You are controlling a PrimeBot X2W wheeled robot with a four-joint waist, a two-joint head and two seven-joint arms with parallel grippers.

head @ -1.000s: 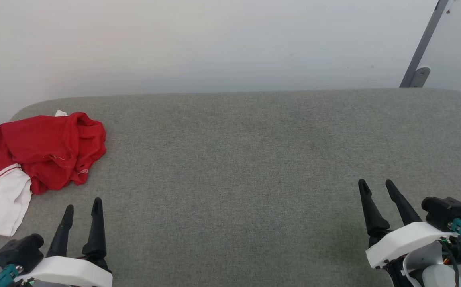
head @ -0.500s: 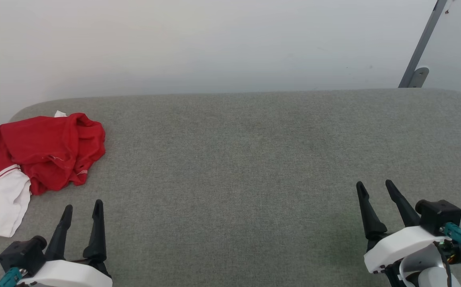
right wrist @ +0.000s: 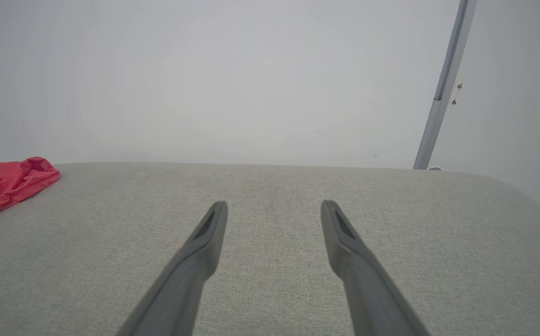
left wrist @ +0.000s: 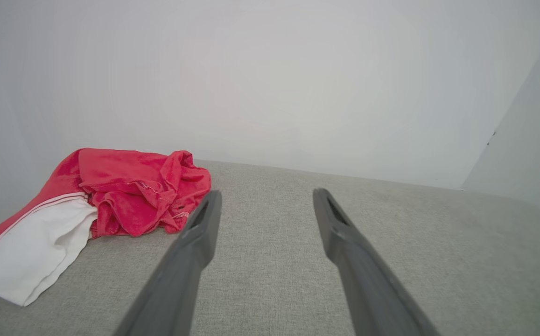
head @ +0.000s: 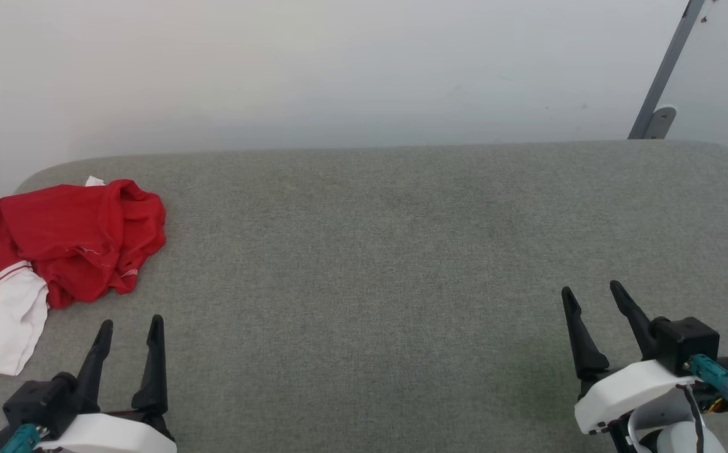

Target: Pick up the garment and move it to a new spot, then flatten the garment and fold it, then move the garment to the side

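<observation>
Garment (head: pixel 74 236) lies crumpled at approx 9 o'clock in head view, on grey worktop (head: pixel 370 251) near its far left corner, white panel w/ red stripes trailing toward the edge. Left end effector (head: pixel 131 321) at 7 o'clock: fingers apart, nothing btwn them, near garment but not touching. Right end effector (head: pixel 591 288) at 5 o'clock: fingers apart, empty, well apart from garment.

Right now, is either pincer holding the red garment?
No, the red garment lies crumpled on the grey cushion, apart from the left pincer and the right pincer, both open.
</observation>
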